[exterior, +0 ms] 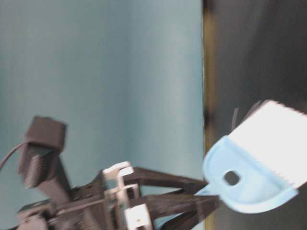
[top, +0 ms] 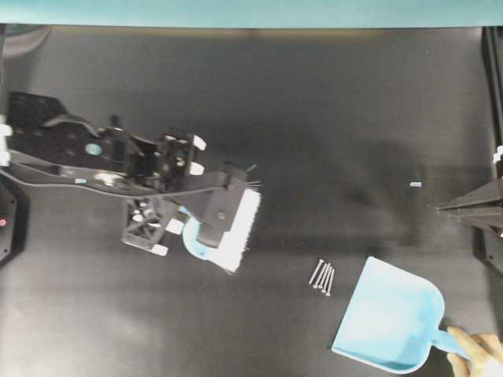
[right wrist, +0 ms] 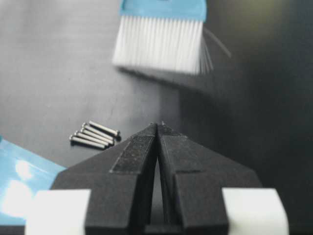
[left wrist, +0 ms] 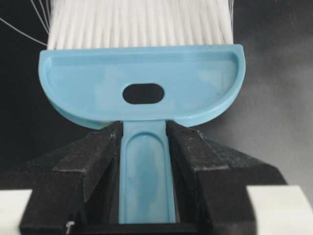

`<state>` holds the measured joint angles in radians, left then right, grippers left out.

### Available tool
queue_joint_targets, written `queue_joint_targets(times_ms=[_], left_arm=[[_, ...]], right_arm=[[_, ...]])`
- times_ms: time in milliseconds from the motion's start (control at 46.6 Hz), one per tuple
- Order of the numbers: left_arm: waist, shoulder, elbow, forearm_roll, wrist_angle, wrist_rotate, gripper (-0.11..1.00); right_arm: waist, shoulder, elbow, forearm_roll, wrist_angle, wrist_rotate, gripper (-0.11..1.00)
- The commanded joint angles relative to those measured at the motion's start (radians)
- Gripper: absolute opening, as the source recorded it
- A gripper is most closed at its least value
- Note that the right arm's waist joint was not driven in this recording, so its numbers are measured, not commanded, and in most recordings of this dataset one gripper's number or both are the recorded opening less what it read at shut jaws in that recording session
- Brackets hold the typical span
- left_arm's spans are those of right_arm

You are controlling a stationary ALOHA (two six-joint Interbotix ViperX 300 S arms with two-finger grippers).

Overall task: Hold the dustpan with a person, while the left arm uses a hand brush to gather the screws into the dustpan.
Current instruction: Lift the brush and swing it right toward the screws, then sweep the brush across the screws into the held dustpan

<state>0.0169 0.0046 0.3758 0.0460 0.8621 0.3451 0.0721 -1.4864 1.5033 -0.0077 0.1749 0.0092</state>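
A: Far left of the overhead view, the left arm (top: 94, 157) stretches across the black bench (top: 314, 118), and its left claw (top: 212, 216) is pinching the slim handle of the hand brush (top: 236, 224).

B: The wrist view confirms it: both black fingers (left wrist: 83, 166) press against the blue handle, white bristles fanning out ahead.

A: Bristles point toward the screws (top: 323, 277), but the brush is well apart from them.

B: The screws lie bunched on the bench, between brush and dustpan (top: 389, 322), just beside the pan's wide mouth.

A: The dustpan rests flat, mouth facing the screws, and the person's hand (top: 478, 355) grips its short handle at the bottom right corner.

B: And at the right edge, the right claw (right wrist: 157, 128) is pressed together, pinching nothing.
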Motion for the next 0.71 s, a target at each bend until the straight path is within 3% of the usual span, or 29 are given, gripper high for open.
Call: queue_joint_targets(times_ms=[0,193,687], left_arm=[[-0.012,0.034,-0.015,0.002,-0.043,0.003,0.3],[-0.028,0.1,-0.006,0.002,-0.198,0.003,0.3],[-0.072,0.233,-0.112,0.002,-0.258,0.028,0.3]], right_arm=[[0.0,0.005,-0.005,-0.002,-0.005,-0.002,0.0],[0.0,0.005,-0.005,-0.002,-0.005,-0.002,0.0],[0.0,0.003,-0.003,-0.002,-0.005,-0.002,0.0]])
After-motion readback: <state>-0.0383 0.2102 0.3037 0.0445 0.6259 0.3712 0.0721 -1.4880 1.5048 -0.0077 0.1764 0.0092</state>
